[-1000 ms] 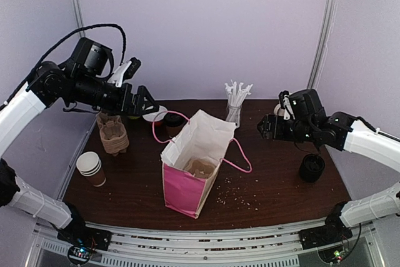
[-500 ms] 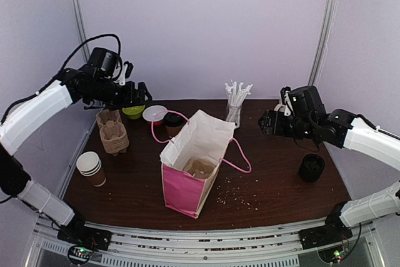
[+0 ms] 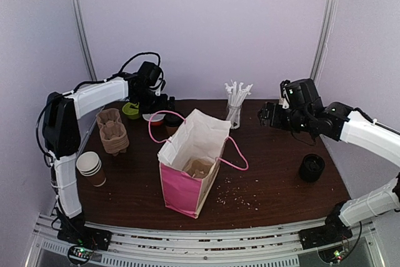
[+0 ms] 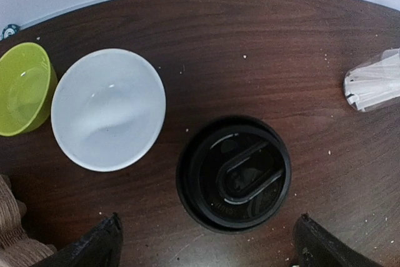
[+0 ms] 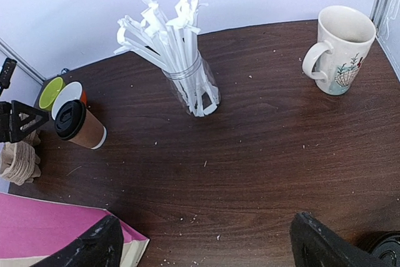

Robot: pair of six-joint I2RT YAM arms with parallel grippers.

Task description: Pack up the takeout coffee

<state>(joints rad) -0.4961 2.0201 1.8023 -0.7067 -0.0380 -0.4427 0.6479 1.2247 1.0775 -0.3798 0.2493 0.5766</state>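
The takeout coffee, a brown paper cup with a black lid, stands at the back of the table behind the pink-and-white paper bag. My left gripper hovers just above it, open. In the left wrist view, the lid sits ahead of the two fingertips and between their lines. My right gripper hangs open over the bare table at the right. In the right wrist view, the coffee stands far left. The bag stands upright, mouth open, with a brown carrier inside.
A glass of white straws stands behind the bag, a mug at the back right. A white bowl and a green bowl sit left of the coffee. Pulp cup carriers, stacked cups and a black lid stack are nearby.
My left arm has swung right and down from the far left, bringing its open gripper over the coffee. The right arm has drifted slightly back. Neither gripper has changed its opening.
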